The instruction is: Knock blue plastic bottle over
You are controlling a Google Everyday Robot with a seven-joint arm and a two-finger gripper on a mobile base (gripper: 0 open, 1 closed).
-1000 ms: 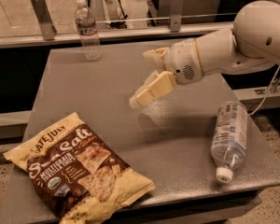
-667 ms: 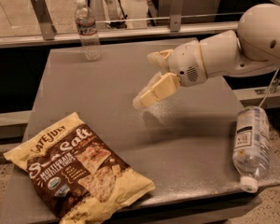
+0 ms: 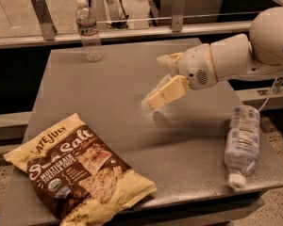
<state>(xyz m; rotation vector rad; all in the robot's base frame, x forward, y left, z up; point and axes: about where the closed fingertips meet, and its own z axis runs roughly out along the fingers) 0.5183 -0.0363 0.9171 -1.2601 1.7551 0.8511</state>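
Grey speckled tabletop [image 3: 113, 84], rectangular, seen from the near side & slightly above. The blue plastic bottle [image 3: 243, 142] (clear, wide-bodied, white cap, pale label round the middle) lies on its side near the tabletop's right edge, close to the front-right corner. Cap end points toward the near edge, base toward the back. Long axis runs roughly front-to-back w/ a slight tilt. It's already down, not upright. Print on the label can't be read.

Claw [image 3: 155, 81], two tan fingers on a white wrist, hangs over the middle of the tabletop, left of the blue plastic bottle & well apart from it. The white arm [image 3: 254, 51] comes in from the right. The fingers are spread: one tip higher & further back, the other lower & nearer, w/ a clear gap between them & nothing in it. A faint shadow sits on the tabletop just below the claw.

Other items: a slim ribbed clear water bottle [image 3: 88, 29] w/ a red-white label band stands upright at the back-left of the tabletop, near the rear edge, well apart from both claw & blue plastic bottle. A yellow & brown bag of multigrain tortilla chips [image 3: 80, 173] lies flat at the front-left, reaching the front edge. A metal rail [image 3: 132, 29] w/ upright posts runs behind the tabletop.
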